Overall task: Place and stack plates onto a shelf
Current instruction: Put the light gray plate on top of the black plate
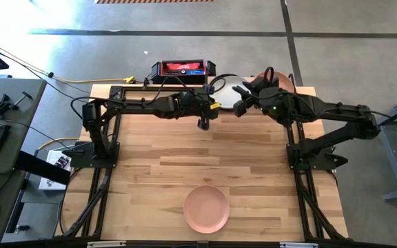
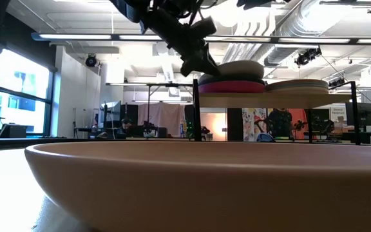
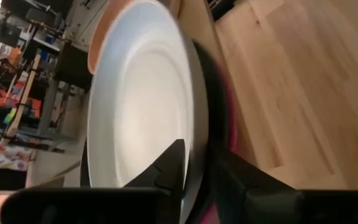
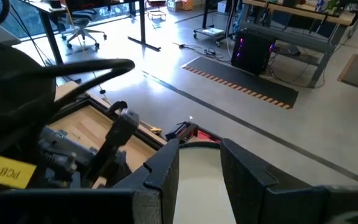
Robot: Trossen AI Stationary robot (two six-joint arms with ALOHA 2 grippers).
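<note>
On the shelf [image 2: 256, 96] at the table's far side stand two stacks of plates. The left stack has a magenta plate [image 2: 230, 87] low down and a light grey plate [image 3: 135, 106] on top. The right stack [image 2: 301, 84] is beige, with a brown plate [image 1: 273, 77] showing from above. My left gripper [image 3: 201, 177] is open, one finger over the grey plate's face and one under its rim. My right gripper [image 4: 201, 168] hovers open above the same plate, holding nothing. A peach plate [image 1: 207, 209] lies flat near the table's near edge. My left gripper straddles the light grey plate's near rim [image 3: 194, 155], coming slanting down from the table's left. Its fingers [image 3: 173, 165] stand apart on either side of the rim; I cannot tell whether they touch it. The plate lies on the stack.
A red and black box [image 1: 182, 69] sits behind the table's far edge. Both arms crowd the shelf's left end. The wide wooden tabletop [image 1: 185, 158] between the shelf and the peach plate is free room.
</note>
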